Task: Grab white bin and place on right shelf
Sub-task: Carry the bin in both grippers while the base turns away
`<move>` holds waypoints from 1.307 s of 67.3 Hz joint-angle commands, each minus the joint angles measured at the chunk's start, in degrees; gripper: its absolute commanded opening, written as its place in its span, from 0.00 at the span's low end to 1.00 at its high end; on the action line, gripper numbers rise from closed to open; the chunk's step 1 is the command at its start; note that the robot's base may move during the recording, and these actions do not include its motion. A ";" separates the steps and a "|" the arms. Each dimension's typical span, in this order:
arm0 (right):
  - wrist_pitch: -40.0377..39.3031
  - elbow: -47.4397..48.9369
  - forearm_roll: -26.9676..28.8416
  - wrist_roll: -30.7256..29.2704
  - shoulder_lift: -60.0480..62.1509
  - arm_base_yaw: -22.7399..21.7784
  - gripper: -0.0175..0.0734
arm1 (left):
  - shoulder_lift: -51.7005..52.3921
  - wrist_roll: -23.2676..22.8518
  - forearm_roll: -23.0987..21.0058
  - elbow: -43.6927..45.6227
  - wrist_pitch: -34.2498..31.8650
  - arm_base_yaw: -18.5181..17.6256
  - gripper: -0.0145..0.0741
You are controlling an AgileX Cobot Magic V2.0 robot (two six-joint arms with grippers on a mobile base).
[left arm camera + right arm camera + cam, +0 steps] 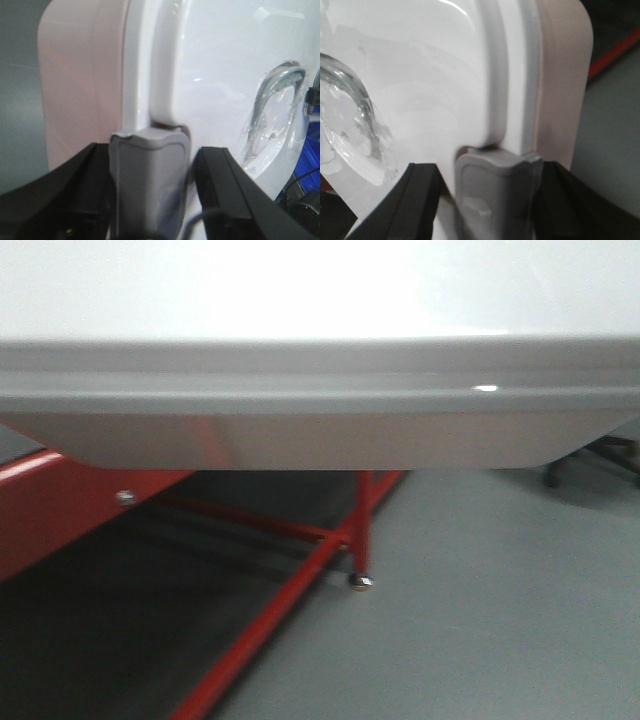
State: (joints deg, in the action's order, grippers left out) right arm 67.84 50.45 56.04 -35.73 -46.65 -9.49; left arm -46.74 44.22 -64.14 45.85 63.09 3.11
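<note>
White bin (320, 390) fills the front view, ends cut off; contents cannot be made out. Left gripper (152, 150) and right gripper (489, 170) each pinch 1 grey latch (149, 192).

The bin (320, 390) runs out of the front view at the top and both sides, so only one blurred long edge shows. It hides the upper part of the red frame (362, 520) behind it. A chair (610, 450) at the right is cut by the picture's edge and partly covered by the bin.

In the left wrist view the bottom edge cuts off the left gripper (152, 152) and the grey clip (150, 185) pinched between its fingers. The lid handle (270, 85) is blurred, and a blue bin (307, 160) is clipped at the right.

In the right wrist view the right gripper (487, 167) and the second clip (495, 195) are likewise cut at the bottom, and the handle at the left edge.
</note>
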 commanded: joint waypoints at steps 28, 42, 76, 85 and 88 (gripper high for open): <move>7.54 1.63 10.29 -0.36 0.59 0.46 0.57 | 0.50 0.81 -8.00 1.79 1.20 -0.83 0.40; 7.54 1.63 10.29 -0.36 0.59 0.46 0.57 | 0.50 0.81 -8.00 1.79 1.20 -0.83 0.40; 7.54 1.63 10.29 -0.36 0.59 0.46 0.57 | 0.50 0.81 -8.00 1.79 1.20 -0.83 0.40; 7.54 1.63 10.29 -0.36 0.59 0.46 0.57 | 0.50 0.81 -8.00 1.79 1.20 -0.83 0.40; 7.54 1.63 10.29 -0.36 0.59 0.46 0.57 | 0.50 0.81 -8.00 1.79 1.20 -0.83 0.40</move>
State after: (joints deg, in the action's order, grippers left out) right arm 67.84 50.45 56.04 -35.73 -46.65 -9.49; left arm -46.74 44.22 -64.14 45.85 63.09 3.11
